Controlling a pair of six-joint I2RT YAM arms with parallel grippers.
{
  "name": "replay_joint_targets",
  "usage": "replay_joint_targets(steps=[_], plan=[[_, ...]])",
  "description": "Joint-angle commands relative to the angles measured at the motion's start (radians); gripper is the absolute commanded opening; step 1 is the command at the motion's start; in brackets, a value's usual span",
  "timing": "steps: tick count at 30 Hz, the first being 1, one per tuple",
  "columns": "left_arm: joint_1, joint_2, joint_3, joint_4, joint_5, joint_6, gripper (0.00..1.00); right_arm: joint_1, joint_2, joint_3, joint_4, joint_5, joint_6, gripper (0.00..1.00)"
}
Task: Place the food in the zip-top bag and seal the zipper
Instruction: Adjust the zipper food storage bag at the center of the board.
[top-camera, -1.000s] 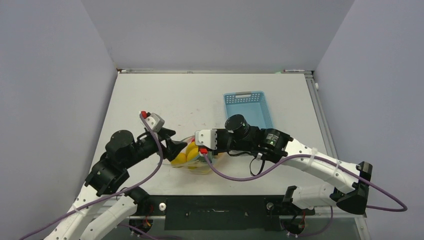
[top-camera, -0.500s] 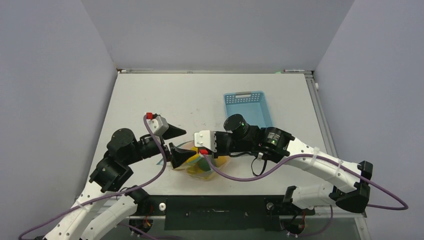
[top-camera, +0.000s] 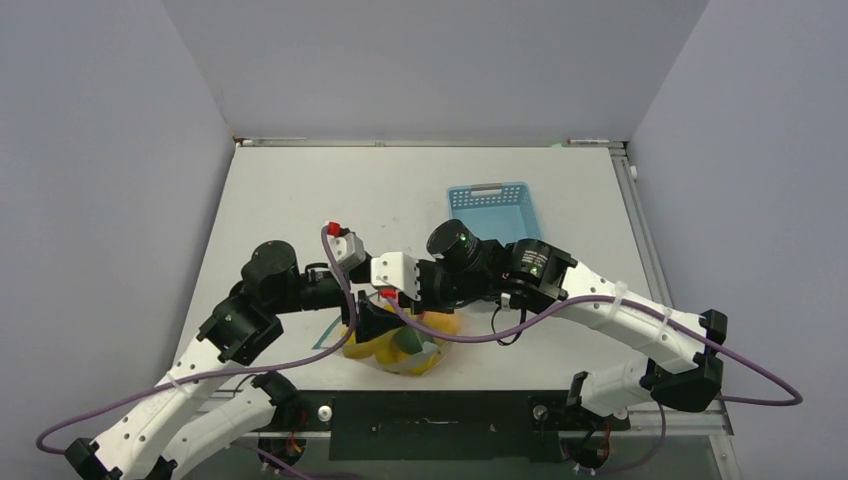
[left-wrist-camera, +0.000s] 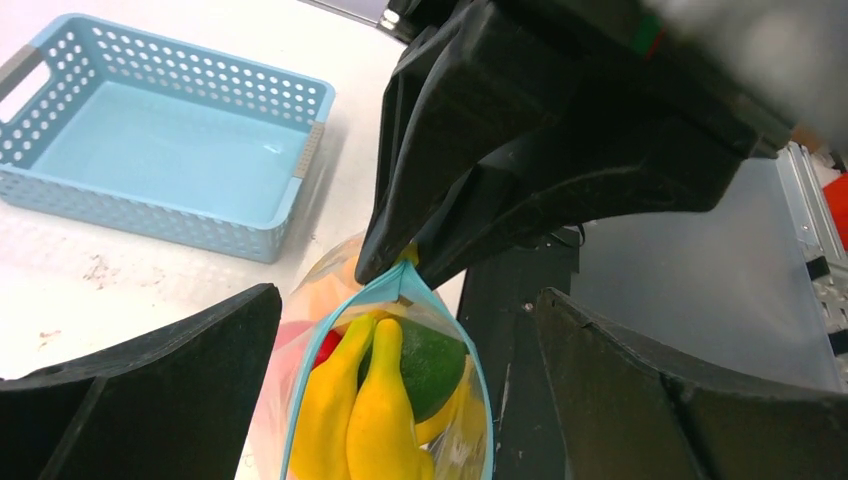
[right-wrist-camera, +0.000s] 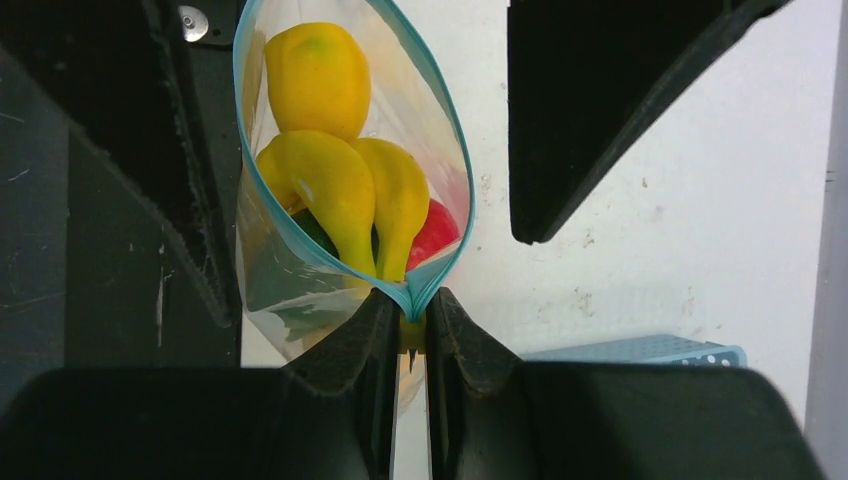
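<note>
Centrally, left tool wide astride zip-top bag, right tool pinching zipper, wrists apparently overlapping.

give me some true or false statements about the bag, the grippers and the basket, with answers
1. The right gripper is shut on one end of the zipper. True.
2. The left gripper is clamped on the bag. False: it is open, with a finger on either side of the bag.
3. The zipper is sealed. False: the mouth gapes open.
4. Yellow, red and green food sits inside the bag. True.
5. A yellow piece lies in the basket. False: nothing shows in it.
</note>
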Motion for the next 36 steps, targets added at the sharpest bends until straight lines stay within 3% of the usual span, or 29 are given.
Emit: replay_joint_targets(steps=[1, 23, 36], plan=[[-0.021, 0.026, 0.059, 0.030, 0.063, 0.034, 0.97, 0.012, 0.003, 0.059, -0.024, 0.013, 0.041, 0.05], [-0.078, 0.001, -0.055, -0.009, -0.059, 0.074, 0.88, 0.014, 0.014, 0.083, -0.009, 0.042, 0.148, 0.06], [-0.116, 0.022, -0.067, -0.026, -0.090, 0.099, 0.67, 0.014, -0.013, 0.084, 0.043, 0.015, 0.176, 0.08]])
